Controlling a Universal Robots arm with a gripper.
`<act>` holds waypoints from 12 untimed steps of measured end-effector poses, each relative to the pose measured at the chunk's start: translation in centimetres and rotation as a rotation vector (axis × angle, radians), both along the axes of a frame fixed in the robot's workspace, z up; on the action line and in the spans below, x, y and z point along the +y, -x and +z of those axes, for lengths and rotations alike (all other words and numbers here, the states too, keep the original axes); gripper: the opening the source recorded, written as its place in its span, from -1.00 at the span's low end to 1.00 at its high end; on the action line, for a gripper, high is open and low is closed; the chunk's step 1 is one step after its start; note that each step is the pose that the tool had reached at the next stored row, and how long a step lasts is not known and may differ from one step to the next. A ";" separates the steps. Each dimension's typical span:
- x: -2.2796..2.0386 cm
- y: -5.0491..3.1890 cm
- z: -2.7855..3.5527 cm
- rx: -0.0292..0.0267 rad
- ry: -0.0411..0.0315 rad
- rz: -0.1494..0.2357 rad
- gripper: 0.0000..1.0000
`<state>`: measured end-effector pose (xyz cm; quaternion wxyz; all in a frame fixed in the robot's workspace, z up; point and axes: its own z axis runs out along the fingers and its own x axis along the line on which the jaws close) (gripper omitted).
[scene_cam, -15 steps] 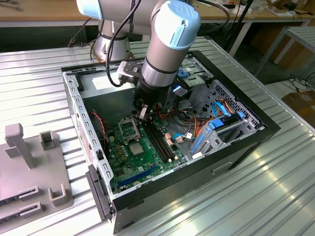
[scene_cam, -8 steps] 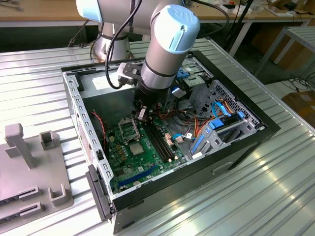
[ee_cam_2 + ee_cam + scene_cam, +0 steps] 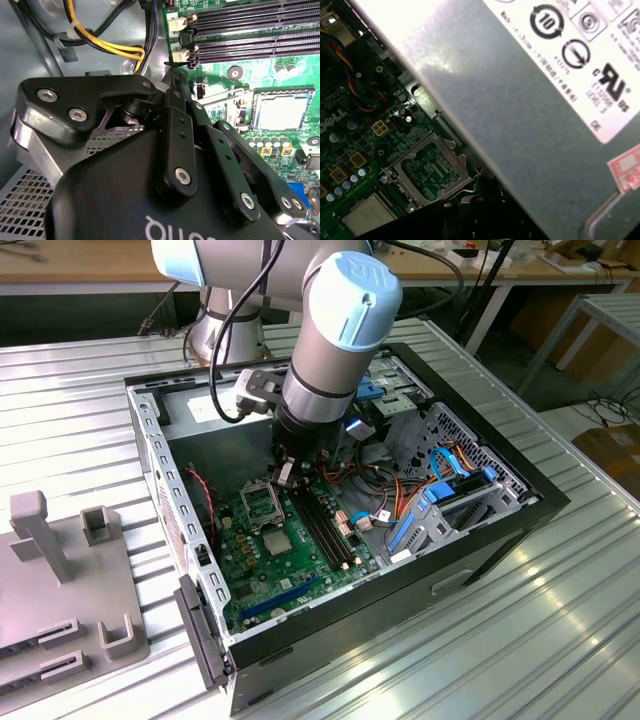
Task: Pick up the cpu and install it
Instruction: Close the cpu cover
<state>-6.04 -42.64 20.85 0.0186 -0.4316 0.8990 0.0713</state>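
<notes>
Cpu [image 3: 277, 543] lies flat on the board [image 3: 250, 570], silver plate up, square with no long axis, in the open socket [image 3: 262, 502]. Gripper [image 3: 283, 472] hangs near the socket; its fingers are together.

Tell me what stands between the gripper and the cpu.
The socket's raised metal frame does. The cpu lies uncovered on the motherboard beside the socket frame; the gripper hangs near that frame, which rises between them.
</notes>
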 end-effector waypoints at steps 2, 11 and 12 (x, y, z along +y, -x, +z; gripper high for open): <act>0.00 0.01 0.04 0.0000 0.0001 0.000 -0.79; 0.00 0.01 0.15 -0.0001 0.0247 0.000 -0.79; 0.00 0.01 0.17 0.0000 0.0275 0.000 -0.79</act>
